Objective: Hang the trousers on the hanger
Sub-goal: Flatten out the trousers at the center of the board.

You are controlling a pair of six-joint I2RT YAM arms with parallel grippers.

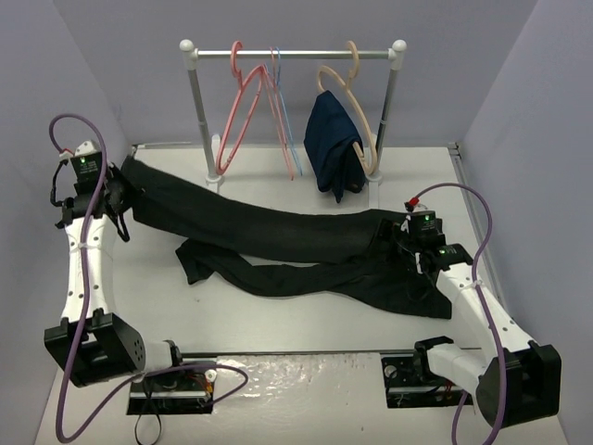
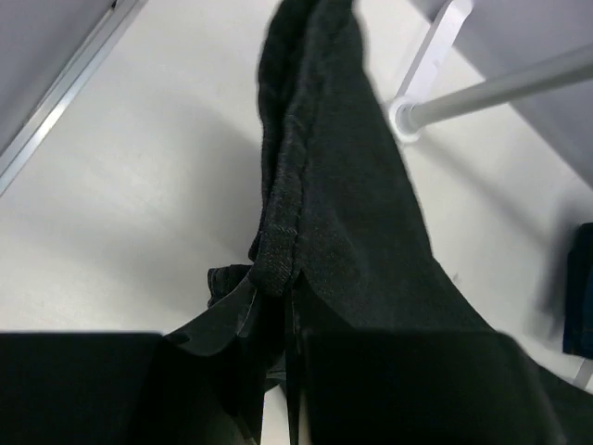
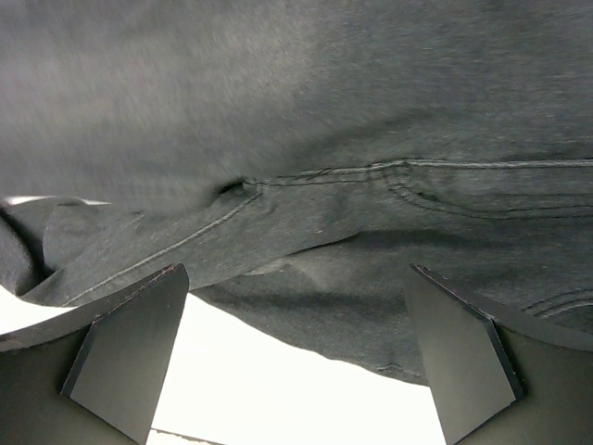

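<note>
The left claw [image 2: 283,320] was clamped shut on the trousers [image 1: 278,232], seemingly a leg end, upper left. The right claw [image 3: 295,348] gaped empty. A quick swing to lay the cloth flat seemed wisest.

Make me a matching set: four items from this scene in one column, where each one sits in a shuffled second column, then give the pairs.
Items
1. trousers
2. salmon-pink hanger
3. light-blue hanger
4. navy garment

Places
A. draped on the tan hanger
B. leftmost on the rail, bare
C. spread across the table
D. mid-rail, bare

Pairs: 1-C, 2-B, 3-D, 4-A
</note>
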